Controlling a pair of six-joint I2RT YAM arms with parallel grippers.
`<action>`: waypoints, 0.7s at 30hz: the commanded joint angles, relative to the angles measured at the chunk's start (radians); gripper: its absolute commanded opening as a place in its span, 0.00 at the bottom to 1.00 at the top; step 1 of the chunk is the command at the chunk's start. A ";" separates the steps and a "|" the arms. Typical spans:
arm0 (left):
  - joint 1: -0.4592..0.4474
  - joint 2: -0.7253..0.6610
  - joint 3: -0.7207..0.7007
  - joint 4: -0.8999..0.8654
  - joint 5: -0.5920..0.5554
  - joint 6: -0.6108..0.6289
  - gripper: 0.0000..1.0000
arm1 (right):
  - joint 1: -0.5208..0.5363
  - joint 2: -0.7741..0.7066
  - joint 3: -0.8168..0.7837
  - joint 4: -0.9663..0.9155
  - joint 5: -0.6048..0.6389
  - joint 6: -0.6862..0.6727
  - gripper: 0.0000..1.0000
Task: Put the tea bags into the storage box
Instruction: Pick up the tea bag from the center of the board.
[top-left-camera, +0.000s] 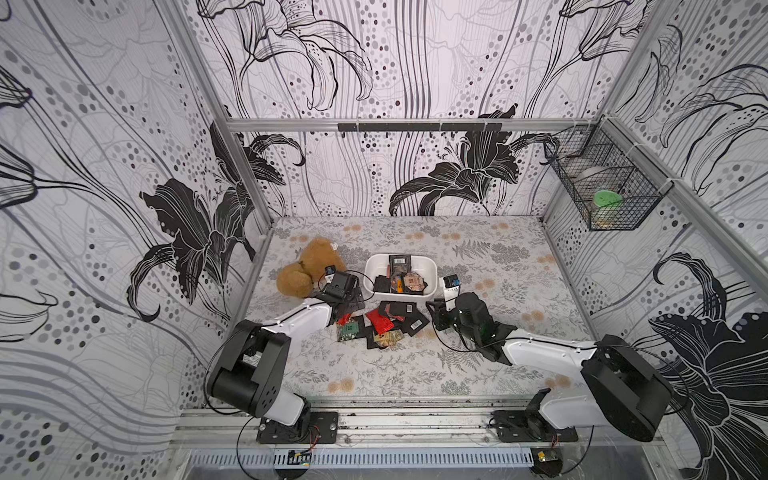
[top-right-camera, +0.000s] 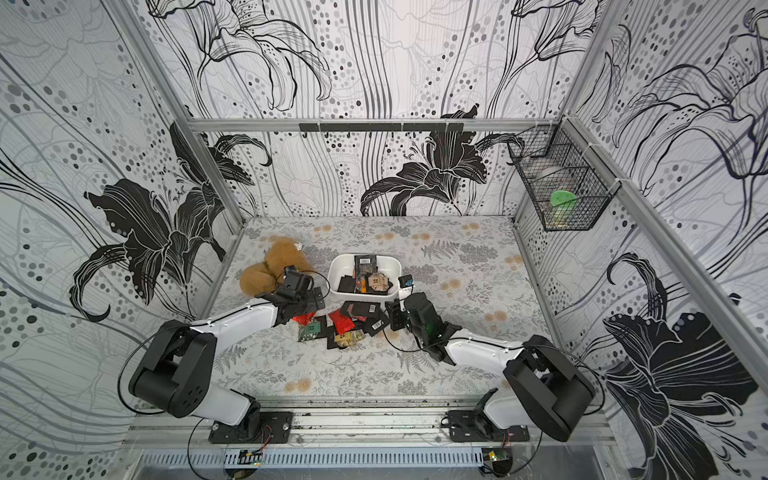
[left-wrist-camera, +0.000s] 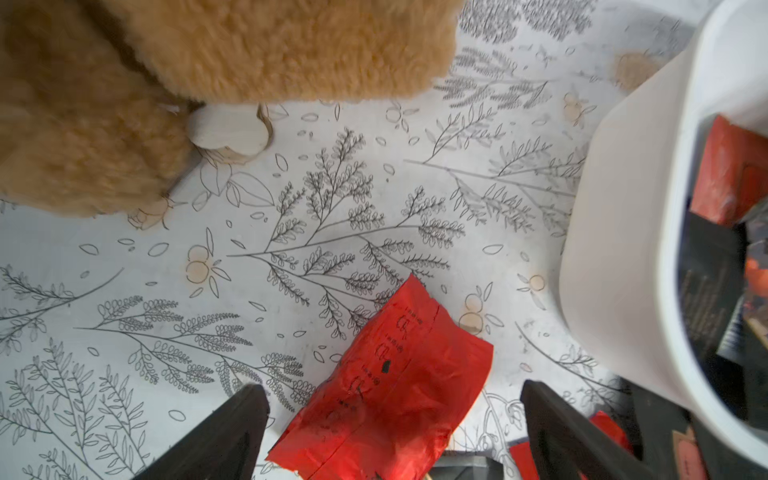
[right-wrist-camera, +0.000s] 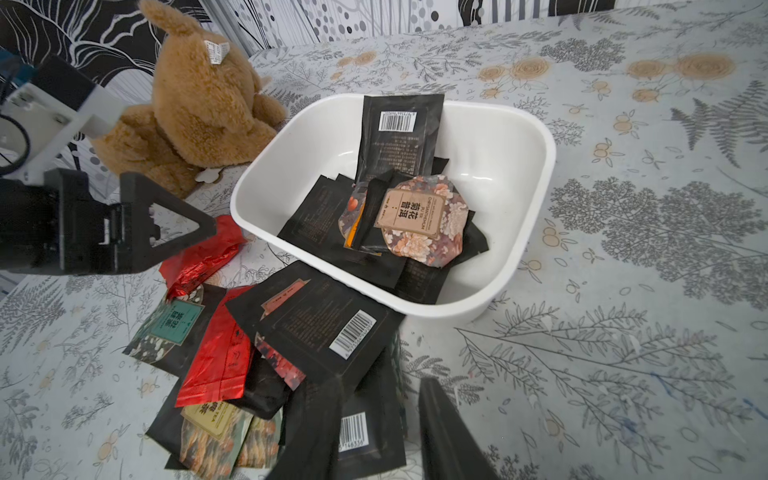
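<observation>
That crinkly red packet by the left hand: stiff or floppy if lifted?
The red packet looks thin and creased, so probably floppy and light. Its shiny foil may slip in a grip. Resting loose, it would likely slide when pushed.

The tabletop (top-left-camera: 478, 257) wore a pale cloth printed with grey ferns and faded orange blooms. Walls (top-left-camera: 104, 166) rose behind it and on both its sides, papered white with big black lilies, wavy lines and grey dots. Aluminium posts (top-left-camera: 241, 166) stood at its far corners. A bar above its far edge carried a black hook rail (top-left-camera: 419, 126). A black wire basket (top-left-camera: 602, 195) hung above its far right corner, with a green round thing (top-left-camera: 607, 198) inside. Along its near edge ran a metal track (top-left-camera: 415, 419), then a slotted grey duct (top-left-camera: 374, 459). The light was soft and even.
</observation>
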 joint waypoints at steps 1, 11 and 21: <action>0.007 0.039 -0.003 0.024 0.022 0.019 0.97 | 0.003 0.022 0.029 0.005 -0.023 -0.024 0.36; 0.008 0.122 0.013 0.015 0.006 -0.019 0.88 | 0.003 0.028 0.039 -0.006 -0.030 -0.030 0.36; 0.008 0.106 -0.020 0.017 -0.006 -0.050 0.68 | 0.003 0.021 0.041 -0.015 -0.025 -0.034 0.36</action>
